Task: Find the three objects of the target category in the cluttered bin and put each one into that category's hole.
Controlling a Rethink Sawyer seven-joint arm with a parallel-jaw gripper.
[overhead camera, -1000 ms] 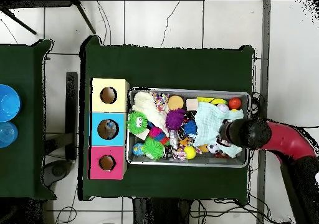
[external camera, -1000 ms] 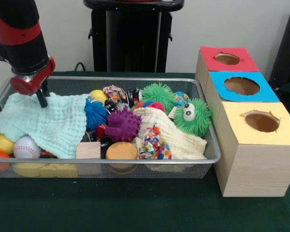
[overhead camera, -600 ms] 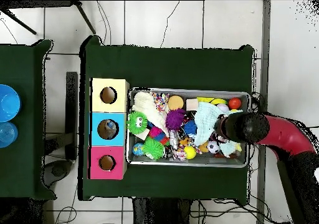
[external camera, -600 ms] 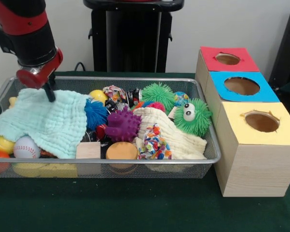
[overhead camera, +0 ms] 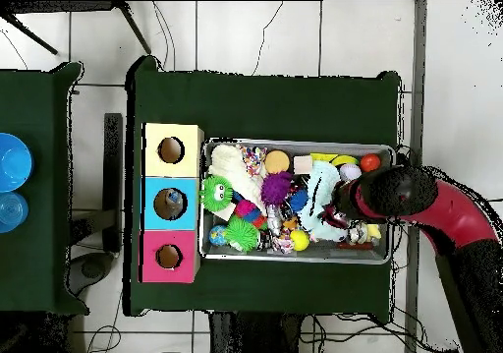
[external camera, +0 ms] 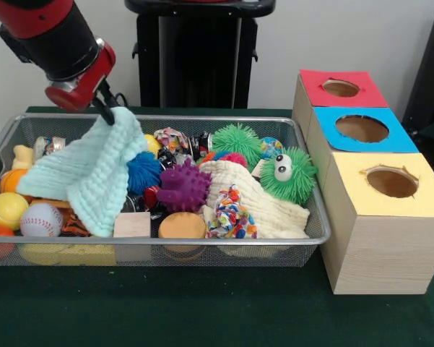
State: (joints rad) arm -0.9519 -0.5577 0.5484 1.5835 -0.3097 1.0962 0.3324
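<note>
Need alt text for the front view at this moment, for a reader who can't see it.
The red and black arm's gripper holds a pale green cloth by one corner, lifted partly out of a wire mesh bin crowded with balls and spiky toys. Beside the bin stand three wooden boxes with round holes, topped red, blue and yellow.

Brightness: even, bright indoor light in both views.
Shadows: soft and short under the silver wire-mesh bin (external camera: 314,217) and the pale wooden box (external camera: 379,253) on the dark green desk (external camera: 202,311).
Glare: none.
Focus: front view slightly soft.
</note>
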